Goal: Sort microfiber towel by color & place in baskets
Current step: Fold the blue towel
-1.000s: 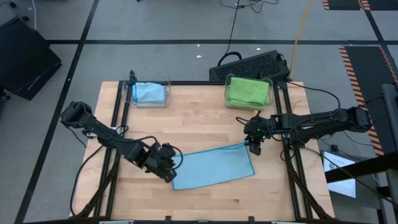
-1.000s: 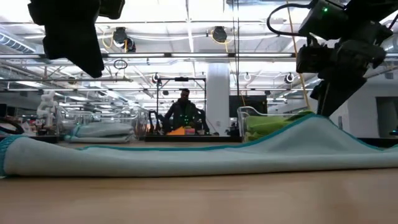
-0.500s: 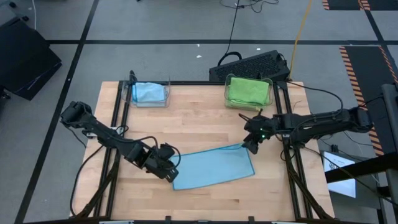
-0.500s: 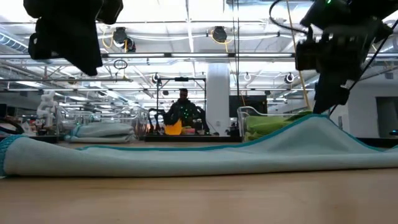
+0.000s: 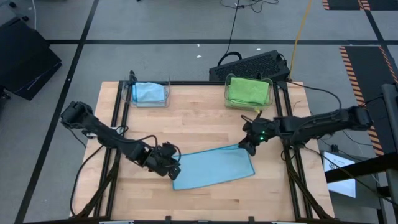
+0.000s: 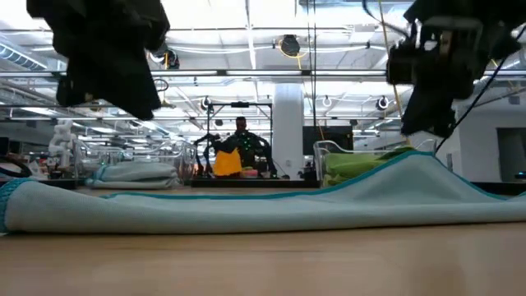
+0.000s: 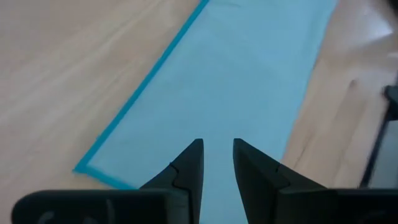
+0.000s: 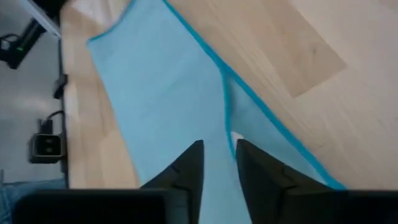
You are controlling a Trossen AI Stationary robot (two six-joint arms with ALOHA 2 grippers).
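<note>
Wooden table: one blue towel is spread flat near the front edge, still unsorted. It is the biggest loose item and the main risk: if only one corner is lifted, the cloth is likely to drag or bunch and be dropped short of a bin.

Two clear baskets sit at the back edge: the left basket is holding blue cloth, the right basket green cloth. A blue towel placed in the green one would be a sort error; both are light, so a trailing towel could shove or tip them.

Left gripper is at the towel's left end, fingers narrowly apart above the cloth, nothing pinched. A miss is likely if it is closed too high.

Right gripper is at the towel's back-right corner, jaws narrow with a raised fold below them; the cloth is not gripped. A shallow pinch could slip.
</note>
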